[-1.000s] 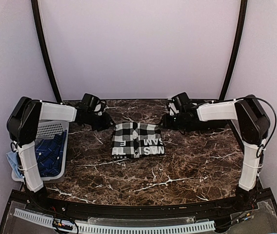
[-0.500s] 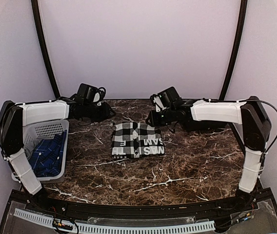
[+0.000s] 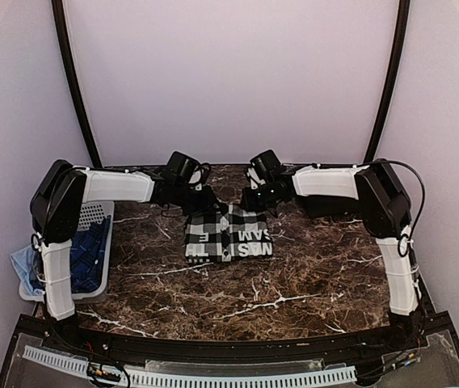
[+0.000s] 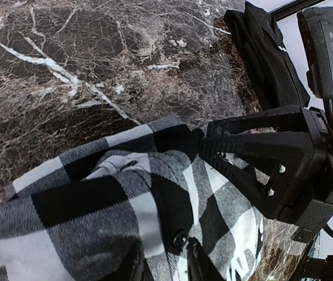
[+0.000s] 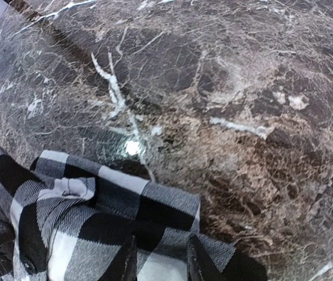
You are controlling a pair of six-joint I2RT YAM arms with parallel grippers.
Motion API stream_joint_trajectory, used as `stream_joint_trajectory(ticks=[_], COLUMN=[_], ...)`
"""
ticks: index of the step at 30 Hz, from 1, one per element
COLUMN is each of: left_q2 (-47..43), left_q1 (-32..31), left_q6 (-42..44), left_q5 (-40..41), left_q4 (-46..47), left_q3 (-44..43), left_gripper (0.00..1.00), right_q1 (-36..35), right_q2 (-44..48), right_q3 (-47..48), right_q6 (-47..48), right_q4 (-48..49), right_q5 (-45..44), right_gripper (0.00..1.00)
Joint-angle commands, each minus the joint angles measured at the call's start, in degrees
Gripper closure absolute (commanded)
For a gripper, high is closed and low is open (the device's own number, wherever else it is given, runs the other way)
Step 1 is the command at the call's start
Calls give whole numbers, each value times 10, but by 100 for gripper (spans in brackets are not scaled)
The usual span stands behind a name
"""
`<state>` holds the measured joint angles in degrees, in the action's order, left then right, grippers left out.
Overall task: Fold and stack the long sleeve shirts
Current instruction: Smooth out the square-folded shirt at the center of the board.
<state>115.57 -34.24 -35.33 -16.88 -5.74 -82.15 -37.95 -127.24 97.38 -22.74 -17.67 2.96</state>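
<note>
Here we see a dark brown marble table (image 3: 310, 275) veined with white, and everything rests on it. At its left edge sits a white perforated basket (image 3: 82, 215) with blue cloth (image 3: 84, 257) heaped inside.

Near the middle of the table, somewhat toward the far side, lies the black-and-white check shirt (image 3: 228, 234). It is folded into a compact rectangle, flat on the marble and well apart from the basket. White block letters on the check cloth run along its near edge.

Both arms reach inward, and their tips come near each other over the shirt's far edge. The left gripper (image 3: 200, 196) is at the far left corner and the right gripper (image 3: 250, 198) at the far right corner.

In the left wrist view, the two fingertips (image 4: 136, 266) stand apart with check cloth showing in the gap, so we read those jaws as parted. The right wrist view is alike: its fingertips (image 5: 197, 263) are spread, with the shirt's hem lying between them. We cannot tell whether either pair of tips touches the cloth.
</note>
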Motion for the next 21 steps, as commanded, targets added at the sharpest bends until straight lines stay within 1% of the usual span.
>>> stream_joint_trajectory(ticks=[1,5,8,11,15,21], left_q2=[30,67,94,113,116,94], left_q1=[0,0,3,10,18,28], left_q6=[6,8,-2,-11,-14,-5], left_q5=[-8,27,54,64,73,88], left_q4=[-5,-27,-42,-57,-59,-74], left_q3=[-52,-84,-93,-95,-86,-94], left_gripper=[76,76,76,77,78,77], right_q1=[19,23,23,21,4,-31], right_q2=[-36,-60,-50,-15,24,41], right_q3=[68,115,129,116,87,46], right_q6=[7,13,16,19,24,26], right_q4=[-21,-48,-61,-64,-62,-61], right_q5=[6,8,3,-7,-16,-47], right_gripper=[73,71,69,67,63,59])
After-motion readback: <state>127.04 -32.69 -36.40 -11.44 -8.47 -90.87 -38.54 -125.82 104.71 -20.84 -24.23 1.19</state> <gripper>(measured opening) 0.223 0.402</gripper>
